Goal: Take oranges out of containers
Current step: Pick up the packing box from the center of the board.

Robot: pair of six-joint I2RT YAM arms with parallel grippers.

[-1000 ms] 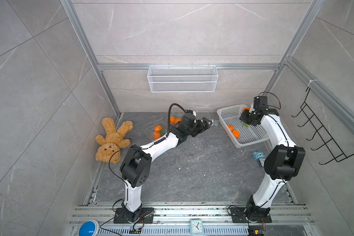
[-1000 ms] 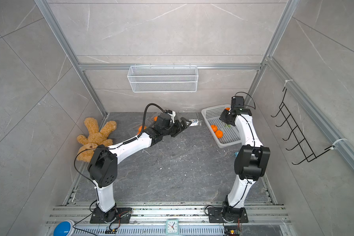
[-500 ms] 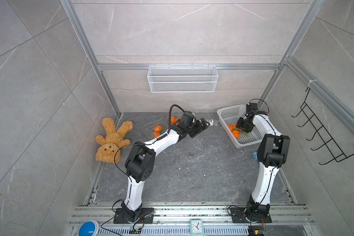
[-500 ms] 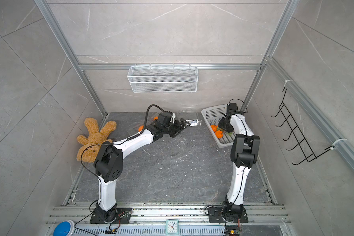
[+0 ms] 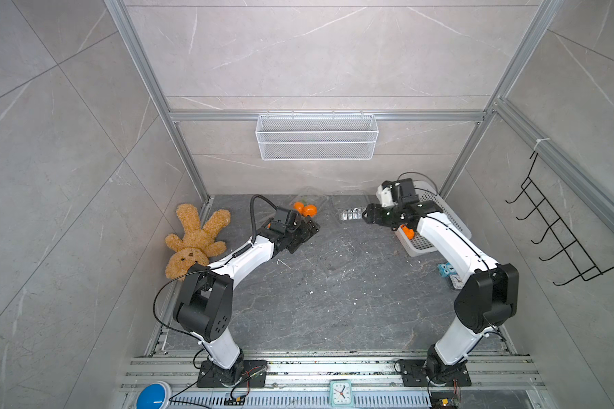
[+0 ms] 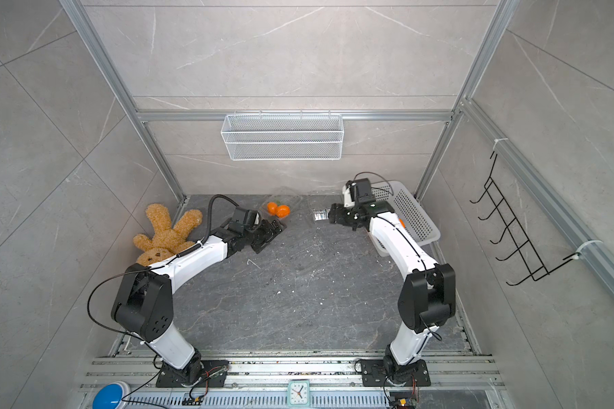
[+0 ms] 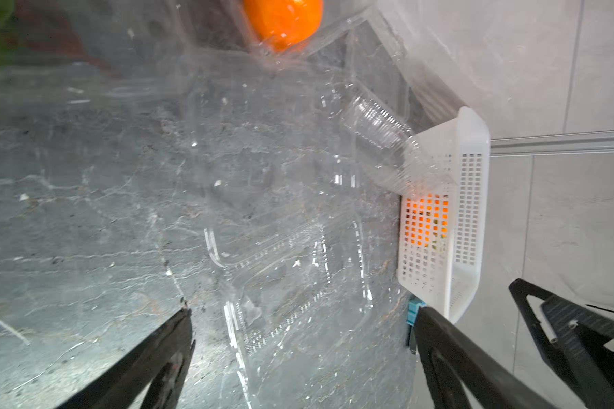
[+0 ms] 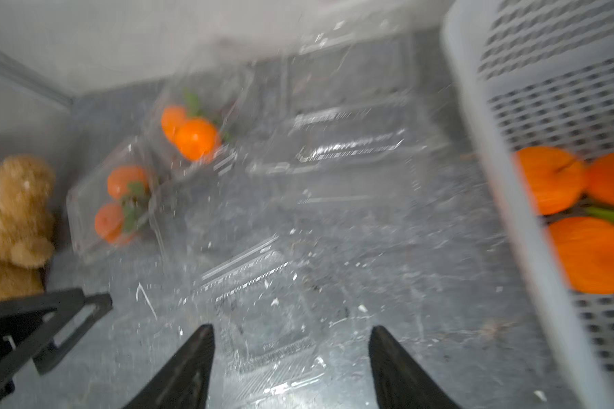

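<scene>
Two oranges (image 5: 306, 209) (image 6: 278, 209) lie in a clear container by the back wall. The right wrist view shows that pair of oranges (image 8: 192, 136) and a second clear container (image 8: 86, 212) with two more oranges beside the teddy. Other oranges (image 8: 550, 180) (image 5: 408, 232) lie in the white perforated basket (image 5: 454, 219). Empty open containers (image 5: 337, 248) (image 7: 291, 269) (image 8: 344, 148) lie on the floor. My left gripper (image 5: 309, 232) (image 7: 303, 315) is open, near the oranges at the back. My right gripper (image 5: 365, 214) (image 8: 291, 329) is open and empty over an empty container.
A brown teddy bear (image 5: 195, 237) lies at the left wall. A white wire basket (image 5: 316, 138) hangs on the back wall and a black hook rack (image 5: 564, 240) on the right wall. A small blue-and-white box (image 5: 447, 271) sits by the right arm.
My right gripper has left the white basket, swung left over the floor and opened. My left gripper has drawn back from the empty container towards the left.
</scene>
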